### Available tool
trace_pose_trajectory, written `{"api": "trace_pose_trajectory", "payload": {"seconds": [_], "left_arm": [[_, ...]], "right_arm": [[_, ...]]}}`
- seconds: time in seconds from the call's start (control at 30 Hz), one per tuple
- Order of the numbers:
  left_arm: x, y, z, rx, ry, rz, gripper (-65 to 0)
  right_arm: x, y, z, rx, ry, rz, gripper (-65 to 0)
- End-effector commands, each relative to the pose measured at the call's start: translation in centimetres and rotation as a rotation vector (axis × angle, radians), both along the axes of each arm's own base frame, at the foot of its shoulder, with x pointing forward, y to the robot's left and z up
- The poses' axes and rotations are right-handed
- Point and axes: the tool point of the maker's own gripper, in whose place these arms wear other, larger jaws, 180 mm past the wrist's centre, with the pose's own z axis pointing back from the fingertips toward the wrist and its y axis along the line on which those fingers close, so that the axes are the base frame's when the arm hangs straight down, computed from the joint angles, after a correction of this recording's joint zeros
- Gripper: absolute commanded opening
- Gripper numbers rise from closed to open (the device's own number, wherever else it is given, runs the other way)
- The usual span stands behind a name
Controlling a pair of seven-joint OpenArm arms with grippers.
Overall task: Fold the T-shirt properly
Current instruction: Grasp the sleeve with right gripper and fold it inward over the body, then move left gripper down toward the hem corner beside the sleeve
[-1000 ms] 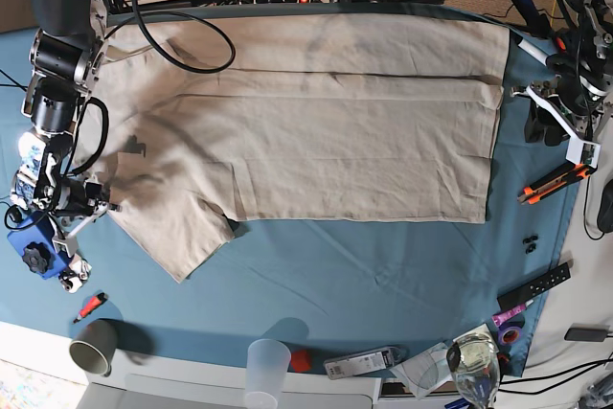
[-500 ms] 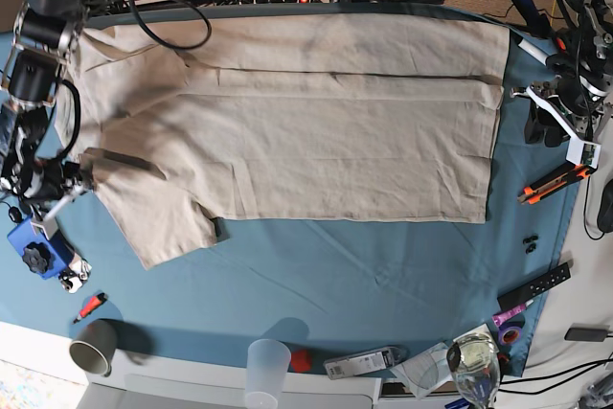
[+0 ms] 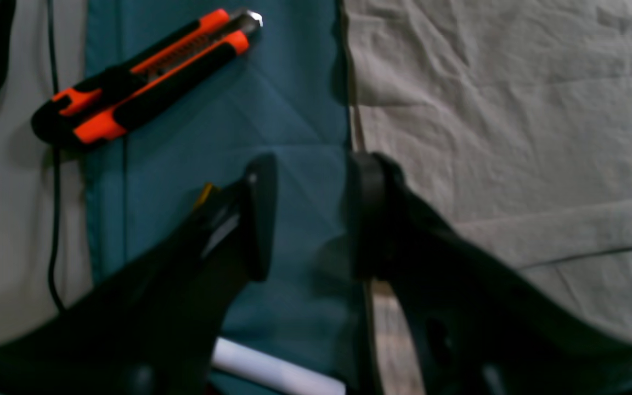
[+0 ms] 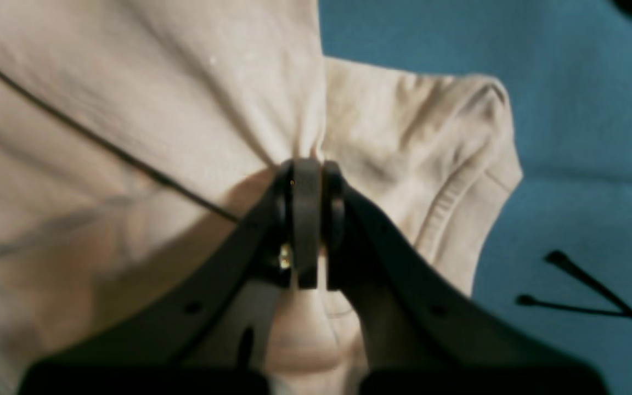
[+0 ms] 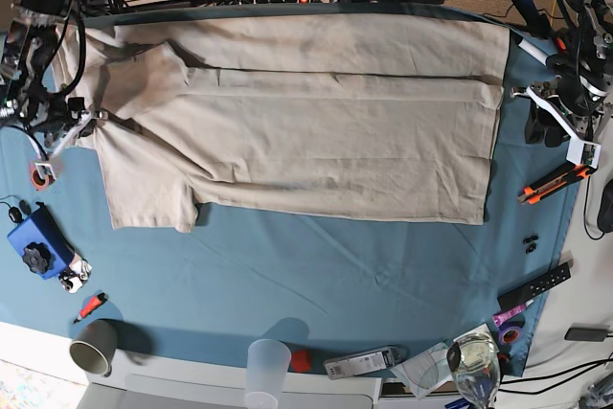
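Observation:
The beige T-shirt lies spread across the blue tablecloth, its hem at the right and one short sleeve at the front left. My right gripper is at the shirt's left end. In the right wrist view it is shut on a pinched bunch of the fabric, with a ribbed edge just beside it. My left gripper stands off the shirt's right edge. The left wrist view shows it open over blue cloth, with one finger at the hem and nothing held.
An orange box cutter lies right of the hem. A grey cup, a clear cup, a glass and a black remote line the front edge. A blue device and cables sit at the left.
My right gripper has moved toward the back with the shirt's left end in it. The sleeve has been drawn leftward and flatter. The left arm has not moved.

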Motion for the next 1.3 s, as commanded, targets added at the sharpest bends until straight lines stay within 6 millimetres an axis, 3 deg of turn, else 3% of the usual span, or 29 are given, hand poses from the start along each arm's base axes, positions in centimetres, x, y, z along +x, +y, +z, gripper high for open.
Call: {"api": "trace_pose_trajectory", "payload": {"seconds": [0.0, 0.17, 0.4, 0.53, 0.73, 0.83, 1.0, 1.27], "left_arm": [[0.7, 0.1, 1.4, 0.012, -0.055, -0.012, -43.0], [0.7, 0.1, 1.4, 0.012, -0.055, -0.012, -43.0], [0.7, 0.1, 1.4, 0.013, -0.053, -0.012, -43.0], [0.7, 0.1, 1.4, 0.012, -0.054, -0.012, -43.0], [0.7, 0.1, 1.4, 0.012, -0.052, -0.012, -43.0], [0.6, 0.1, 1.3, 0.013, -0.047, -0.012, -43.0], [0.6, 0.1, 1.3, 0.013, -0.047, -0.012, -43.0], [0.6, 0.1, 1.3, 0.013, -0.046, -0.012, -43.0]], "right_arm": [[1.1, -1.3, 2.0, -0.028, -0.066, -0.017, -65.0], [1.2, -1.8, 2.7, -0.038, -0.09, 0.0, -65.0], [1.0, -1.4, 2.5, -0.047, -0.075, 0.062, -44.6], [1.2, -2.0, 2.8, -0.037, -0.081, -0.006, -44.1], [5.4, -2.9, 7.0, -0.052, -0.287, -0.032, -44.1], [7.6, -3.9, 8.2, -0.051, -0.372, -0.07, -44.1], [10.6, -5.4, 6.8, 0.082, -0.423, -0.157, -44.1], [14.2, -4.6, 4.8, 0.28, -0.422, -0.184, -44.2]]}}
